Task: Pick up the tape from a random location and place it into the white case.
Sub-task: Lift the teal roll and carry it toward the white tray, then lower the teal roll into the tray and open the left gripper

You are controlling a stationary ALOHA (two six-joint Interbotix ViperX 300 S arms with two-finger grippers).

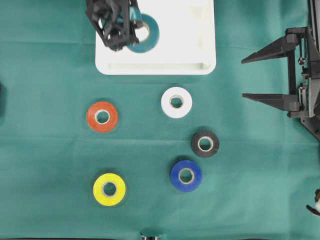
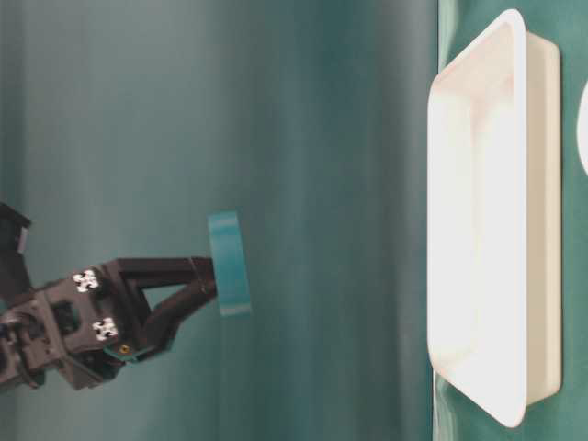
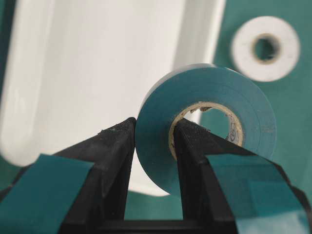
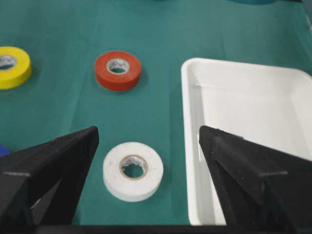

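While the teal tape (image 3: 204, 122) hangs in the air above the left part of the white case (image 1: 200, 50), it is held only by its wall: one finger of the left gripper (image 3: 153, 146) sits inside the cardboard core and the other presses on the outer face, so the roll is pinched through one side. In the table-level view the roll stands clear of the case, with open space between them. In the overhead view it lies over the case floor, close to the left rim.

My main worry is the release. Because the roll sits near that rim, a drop from this height could land it on edge, and it could roll or bounce over the low wall onto the green cloth (image 1: 50, 190). The finger inside the core could also drag the roll sideways as the pinch opens.

Outside the case, a white roll (image 1: 176, 102), an orange roll (image 1: 102, 116), a black roll (image 1: 205, 143), a blue roll (image 1: 186, 175) and a yellow roll (image 1: 109, 189) lie apart on the cloth, so a stray roll could knock one. The right gripper (image 4: 148, 141) waits spread wide and empty, well off to the right
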